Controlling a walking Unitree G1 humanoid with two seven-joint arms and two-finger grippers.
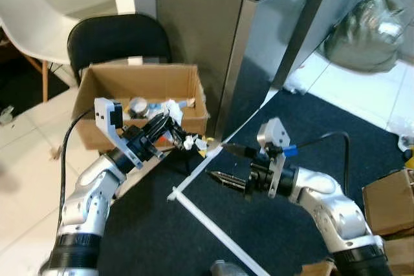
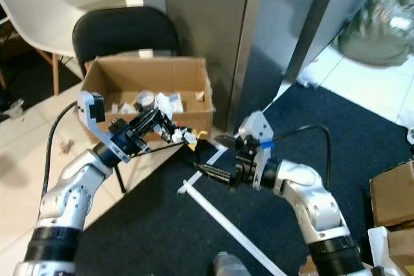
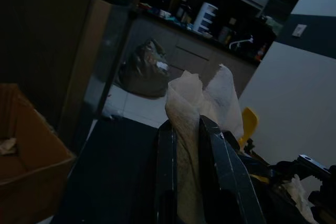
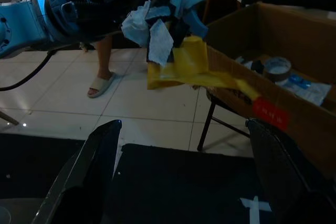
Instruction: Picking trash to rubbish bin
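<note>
- Nearest me, my right gripper (image 1: 224, 163) hangs low over the dark blue carpet (image 1: 310, 134), its 2 black fingers spread wide with nothing between them.
- A white tape line (image 1: 213, 227) runs across that carpet under the right arm.
- Just beyond, my left gripper (image 1: 183, 135) is raised at the near right corner of the cardboard box (image 1: 139, 82); its 2 fingers are pinched on a wad of crumpled tissue (image 3: 202, 95).
- In the right wrist view I see that wad (image 4: 149, 27) as white scraps with a yellow piece (image 4: 184, 66) hanging beneath, just outside the box's near wall, above the white tiles (image 4: 131, 103).
- The box sits on a black chair (image 1: 116, 37) and holds a tape roll (image 4: 276, 67) and other white scraps.
- A person's foot in a sandal (image 4: 100, 83) stands on the tiles.
- Behind the box rises a grey cabinet (image 1: 200, 24).
- Far right, a filled plastic bag (image 1: 363, 30) lies on the floor.
</note>
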